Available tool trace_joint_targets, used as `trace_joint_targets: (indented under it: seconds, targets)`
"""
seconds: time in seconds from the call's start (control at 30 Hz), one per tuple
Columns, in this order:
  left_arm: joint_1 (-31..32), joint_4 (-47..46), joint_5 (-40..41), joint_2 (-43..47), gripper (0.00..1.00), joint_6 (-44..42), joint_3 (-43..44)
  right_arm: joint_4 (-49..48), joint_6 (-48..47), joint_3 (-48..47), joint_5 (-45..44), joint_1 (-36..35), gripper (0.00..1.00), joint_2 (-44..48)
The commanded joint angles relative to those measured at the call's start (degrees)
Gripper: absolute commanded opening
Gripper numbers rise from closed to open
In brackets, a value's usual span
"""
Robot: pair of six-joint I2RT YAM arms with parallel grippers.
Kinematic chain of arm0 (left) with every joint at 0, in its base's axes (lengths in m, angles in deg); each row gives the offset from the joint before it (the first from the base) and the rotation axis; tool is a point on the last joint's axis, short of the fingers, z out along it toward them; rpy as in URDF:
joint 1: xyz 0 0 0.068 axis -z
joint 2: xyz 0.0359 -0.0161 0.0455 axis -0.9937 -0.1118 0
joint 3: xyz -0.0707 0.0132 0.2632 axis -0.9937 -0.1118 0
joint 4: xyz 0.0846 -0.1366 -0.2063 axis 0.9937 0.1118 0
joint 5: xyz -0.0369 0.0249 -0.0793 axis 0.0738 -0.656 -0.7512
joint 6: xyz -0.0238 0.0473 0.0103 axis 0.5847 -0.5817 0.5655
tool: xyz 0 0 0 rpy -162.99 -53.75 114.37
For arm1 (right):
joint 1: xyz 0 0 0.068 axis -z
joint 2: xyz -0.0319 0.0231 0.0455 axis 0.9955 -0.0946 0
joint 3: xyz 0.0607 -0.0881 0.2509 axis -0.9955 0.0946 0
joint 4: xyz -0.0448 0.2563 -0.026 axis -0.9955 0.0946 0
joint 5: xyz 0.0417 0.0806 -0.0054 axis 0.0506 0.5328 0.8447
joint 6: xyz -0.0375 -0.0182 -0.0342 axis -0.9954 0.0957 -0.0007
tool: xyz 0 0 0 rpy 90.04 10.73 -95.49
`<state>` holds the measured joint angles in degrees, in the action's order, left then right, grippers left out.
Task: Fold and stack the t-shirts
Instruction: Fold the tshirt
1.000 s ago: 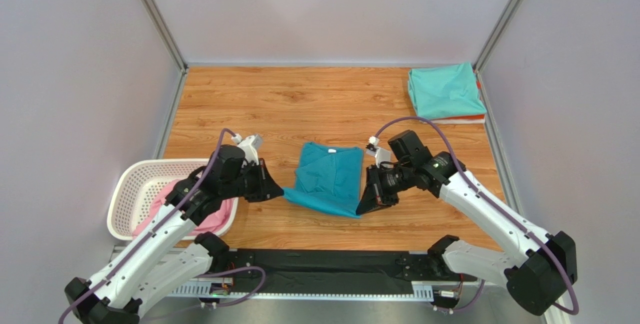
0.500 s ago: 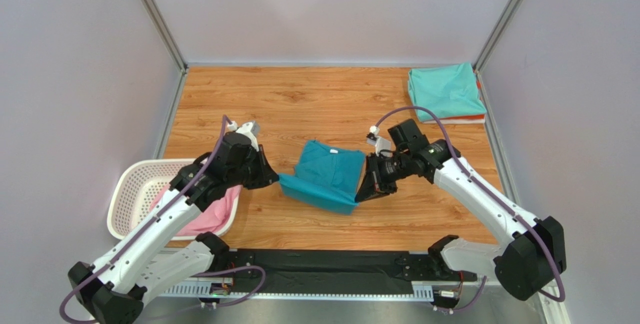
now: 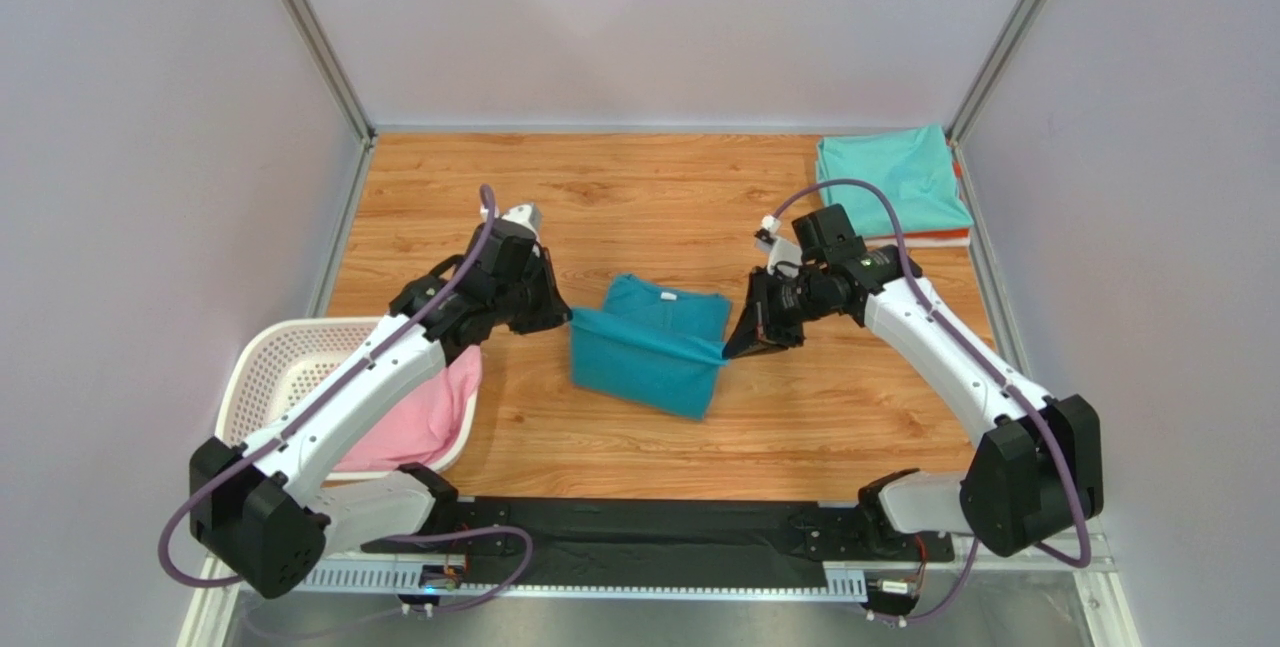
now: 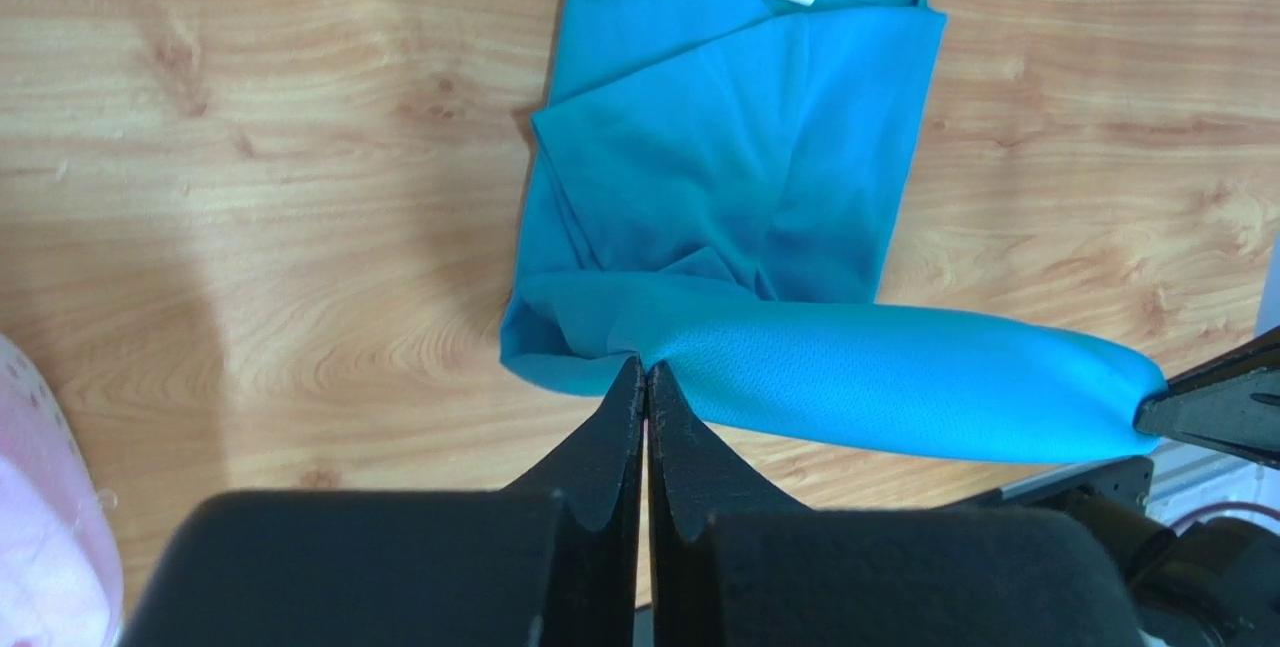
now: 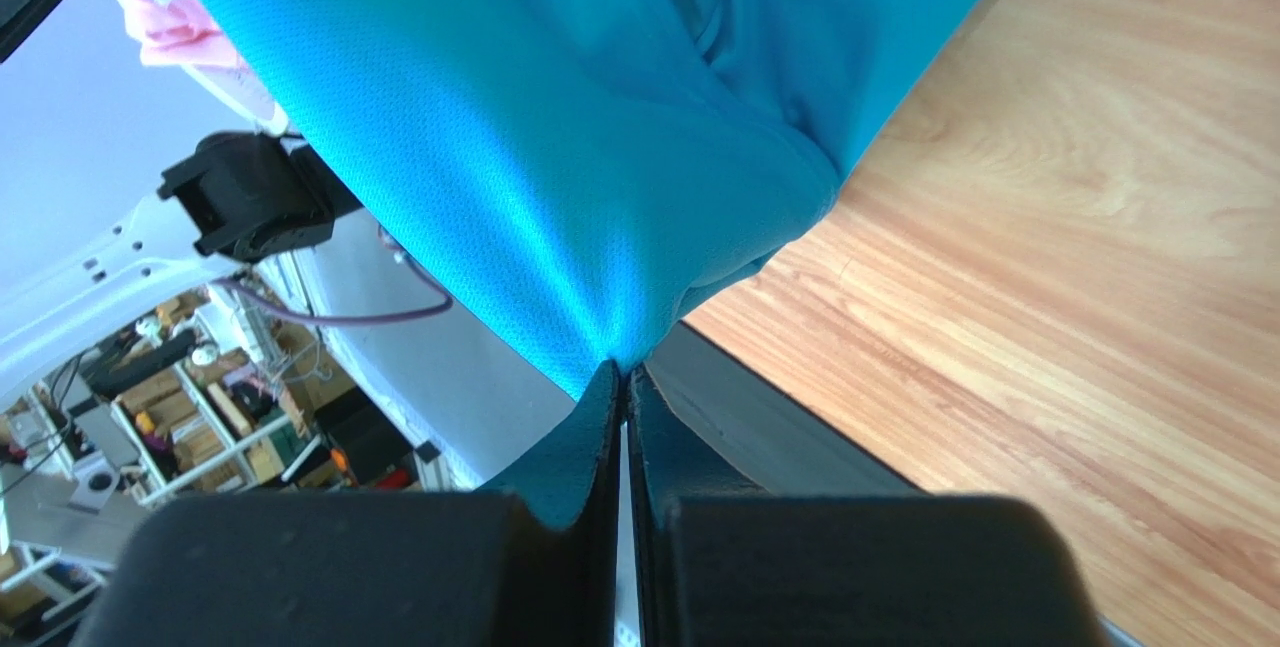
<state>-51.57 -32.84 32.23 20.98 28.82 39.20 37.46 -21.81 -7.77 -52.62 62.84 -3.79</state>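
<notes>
Fingers (image 4: 601,445) on both sides pinch one teal t-shirt (image 3: 646,362); one mint t-shirt (image 3: 890,182), one pink t-shirt (image 3: 413,422) elsewhere.

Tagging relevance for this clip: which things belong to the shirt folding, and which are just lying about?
Job: deep teal cloth t-shirt, pinched by left hand and right hand; folded mint green t-shirt; orange t-shirt beneath it; pink t-shirt.
Lying about: white plastic lattice basket; wooden table.
</notes>
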Motion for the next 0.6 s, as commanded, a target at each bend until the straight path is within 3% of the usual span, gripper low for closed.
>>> trace_joint_targets:
  seconds: [0.0,0.57]
  targets:
    - [-1.9,-4.2,2.9,-2.3,0.00,-3.1,3.2,0.2,-2.1,-2.5,-4.6,1.4,0.00,-0.8]
    - [-8.5,-10.7,-5.6,-22.4,0.00,-5.4,13.6,-6.8,-0.8,-10.0,-6.0,6.7,0.00,-15.1]
